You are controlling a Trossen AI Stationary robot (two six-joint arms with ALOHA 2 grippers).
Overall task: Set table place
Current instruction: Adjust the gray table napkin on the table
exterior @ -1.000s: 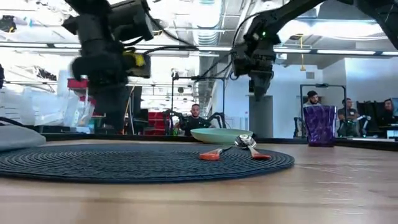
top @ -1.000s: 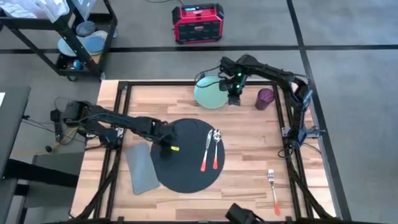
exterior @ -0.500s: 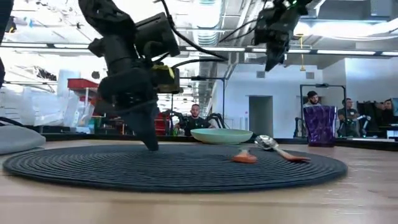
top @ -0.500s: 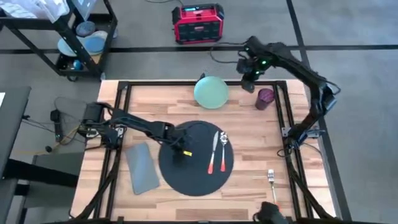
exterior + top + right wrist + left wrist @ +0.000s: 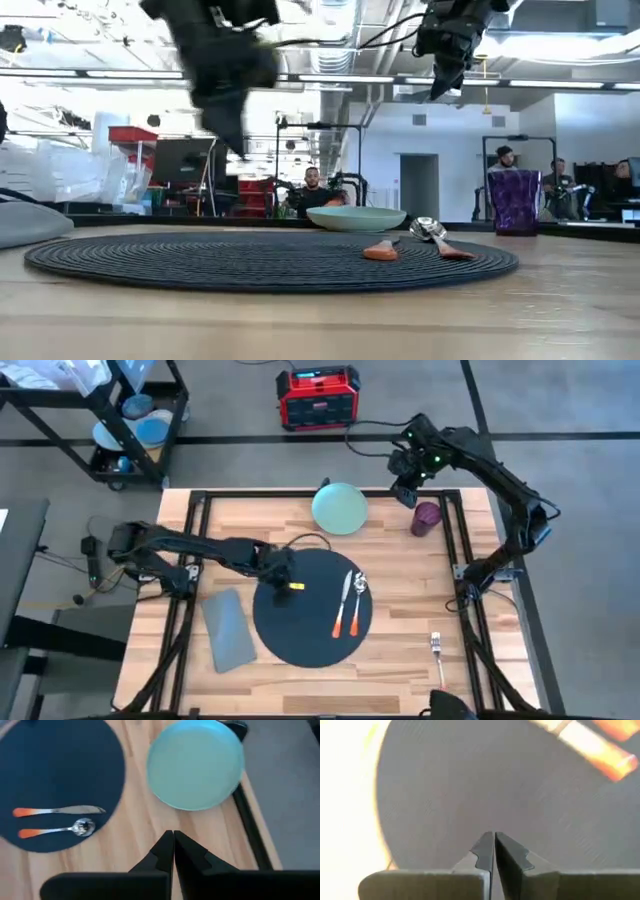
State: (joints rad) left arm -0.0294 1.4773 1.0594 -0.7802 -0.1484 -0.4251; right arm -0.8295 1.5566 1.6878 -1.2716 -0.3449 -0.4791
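One round place (image 5: 305, 615) flat, no long axis

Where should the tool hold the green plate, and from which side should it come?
Probably at the rim of the green plate, from above, one finger inside and one outside. It lies flat and right way up on the table, its raised edge free on the side facing the placemat.

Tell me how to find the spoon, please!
Look at the wooden table and find the big round dark placemat in its middle. Two orange-handled pieces lie side by side on the mat's right part. The spoon is the right one, with a round shiny bowl; its neighbour, the knife, has a flat blade.
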